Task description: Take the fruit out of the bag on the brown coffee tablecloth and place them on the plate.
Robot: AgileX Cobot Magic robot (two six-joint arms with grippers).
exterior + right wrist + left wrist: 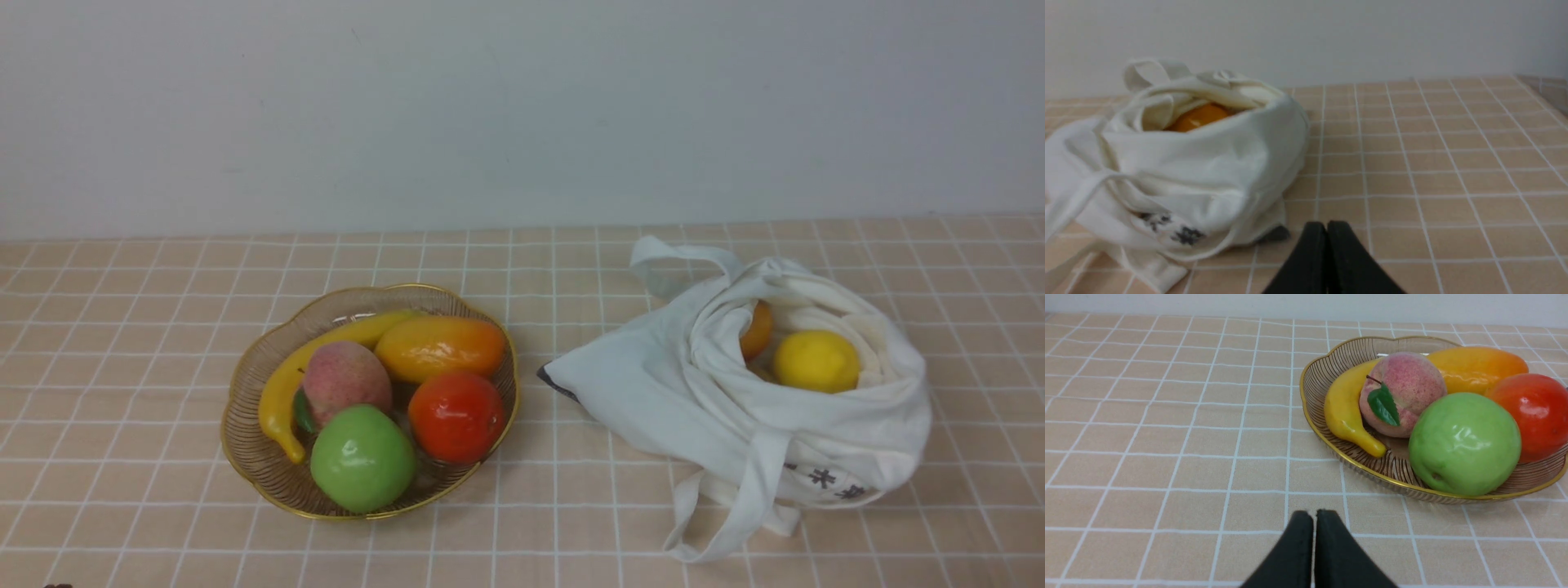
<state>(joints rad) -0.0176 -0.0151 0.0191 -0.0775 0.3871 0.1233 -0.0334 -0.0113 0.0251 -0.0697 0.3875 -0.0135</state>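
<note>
Gold wire plate (pixel 245 449), toward your bench's left edge, carries the mango (pixel 441 347); the white bag (pixel 678 392), toward the right edge, holds the lemon (pixel 816 361) and orange ball (pixel 758 331). Left wrist: your left claw (pixel 1314 522) is closed, empty. Right wrist: your right claw (pixel 1327 232) is closed beside the bag.

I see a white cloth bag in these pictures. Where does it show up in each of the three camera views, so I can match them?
Front view: the bag lies right of the plate, a lemon in its mouth.
Left wrist view: not in it; only the plate with fruit.
Right wrist view: the bag fills the left half.
Shared landmark: the checked tablecloth.
</note>
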